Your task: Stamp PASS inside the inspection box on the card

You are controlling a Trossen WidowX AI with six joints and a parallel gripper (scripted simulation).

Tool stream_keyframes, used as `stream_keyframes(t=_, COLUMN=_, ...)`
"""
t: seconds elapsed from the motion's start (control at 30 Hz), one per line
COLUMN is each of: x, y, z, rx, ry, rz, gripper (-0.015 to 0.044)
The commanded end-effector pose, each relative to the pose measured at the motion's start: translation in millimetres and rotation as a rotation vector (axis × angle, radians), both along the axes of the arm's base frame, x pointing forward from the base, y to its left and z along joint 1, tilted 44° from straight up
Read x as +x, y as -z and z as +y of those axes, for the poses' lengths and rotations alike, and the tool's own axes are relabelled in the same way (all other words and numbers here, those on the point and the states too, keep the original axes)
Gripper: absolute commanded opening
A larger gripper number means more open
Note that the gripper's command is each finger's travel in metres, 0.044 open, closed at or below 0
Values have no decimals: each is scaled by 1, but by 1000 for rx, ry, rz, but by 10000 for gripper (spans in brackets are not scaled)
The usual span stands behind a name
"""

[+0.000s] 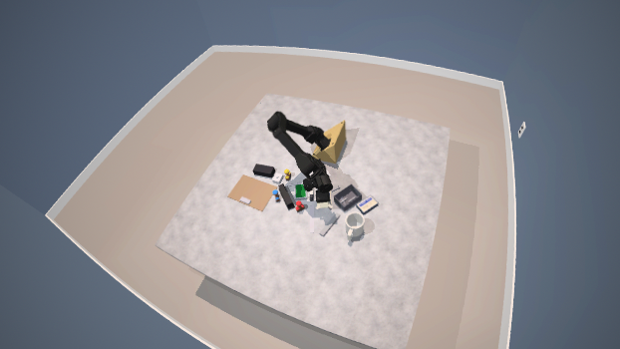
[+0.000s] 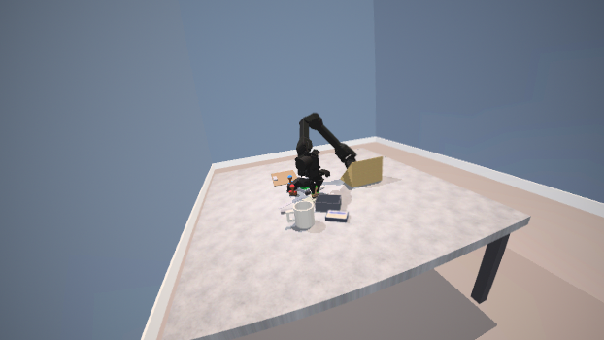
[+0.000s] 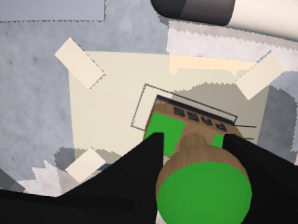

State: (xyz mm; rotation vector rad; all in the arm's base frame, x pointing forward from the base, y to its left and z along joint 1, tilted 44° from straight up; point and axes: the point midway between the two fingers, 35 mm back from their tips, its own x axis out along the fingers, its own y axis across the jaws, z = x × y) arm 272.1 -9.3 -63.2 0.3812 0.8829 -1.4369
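My gripper (image 3: 193, 143) (image 1: 321, 191) (image 2: 311, 187) is shut on the PASS stamp (image 3: 202, 192), which has a wooden handle, a green round knob and a green-edged base. In the wrist view the stamp's base sits low over the outlined inspection box (image 3: 139, 107) on the cream card (image 3: 107, 112), which is taped down at its corners. The base covers most of the box. I cannot tell whether it touches the card. The card (image 1: 326, 204) shows just under the gripper in the top view. A green square (image 1: 299, 190) lies left of the gripper.
A dark tray (image 1: 347, 196) (image 2: 328, 202), a small blue-and-white box (image 1: 367, 203) (image 2: 337, 216) and a white mug (image 1: 355, 224) (image 2: 304, 215) stand to the right. Yellow (image 1: 287, 174), blue (image 1: 275, 193) and red (image 1: 299, 205) stamps, a black bar (image 1: 286, 196) and a cardboard sheet (image 1: 251, 192) lie to the left.
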Motion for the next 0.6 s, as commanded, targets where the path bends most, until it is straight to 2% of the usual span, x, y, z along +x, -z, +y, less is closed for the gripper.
stream_keyframes(t=0.0, x=2, y=-3, z=3, rx=1, ry=-2, rz=-10, gripper=0)
stream_keyframes(t=0.57, x=4, y=-9, z=9, rx=2, ry=-2, rz=-10, gripper=0)
